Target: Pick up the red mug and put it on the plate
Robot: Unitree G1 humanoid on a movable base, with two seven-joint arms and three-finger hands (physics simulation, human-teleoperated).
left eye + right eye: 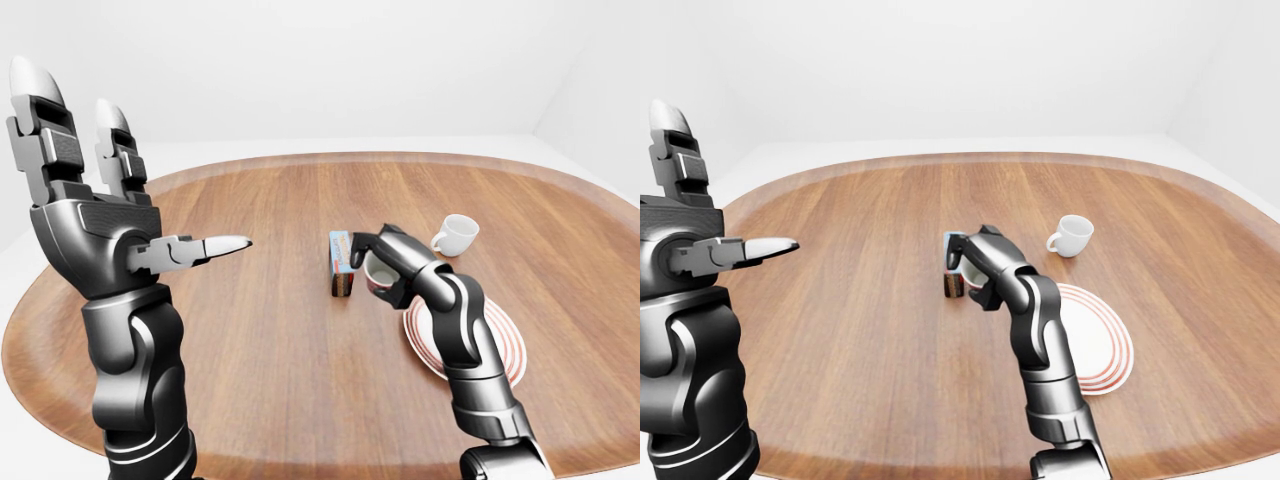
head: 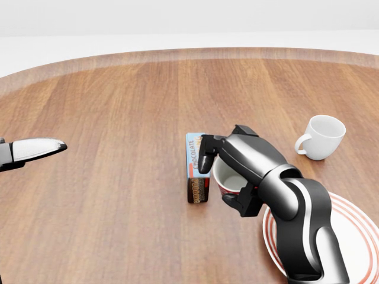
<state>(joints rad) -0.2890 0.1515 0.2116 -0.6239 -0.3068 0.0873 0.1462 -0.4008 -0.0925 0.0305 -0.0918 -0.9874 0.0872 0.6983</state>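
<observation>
Fingers of the right hand [image 2: 228, 174] wrap the red mug [image 2: 228, 178], held between the pudding box [image 2: 197, 166] and the plate [image 2: 349, 236] near the table's [image 2: 106, 118] middle; left hand [image 1: 95, 215] raised, fingers spread.

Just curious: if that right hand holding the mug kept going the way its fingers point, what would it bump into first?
Probably the pudding box: the right hand, shut on the red mug, points toward it, close beside it.
</observation>
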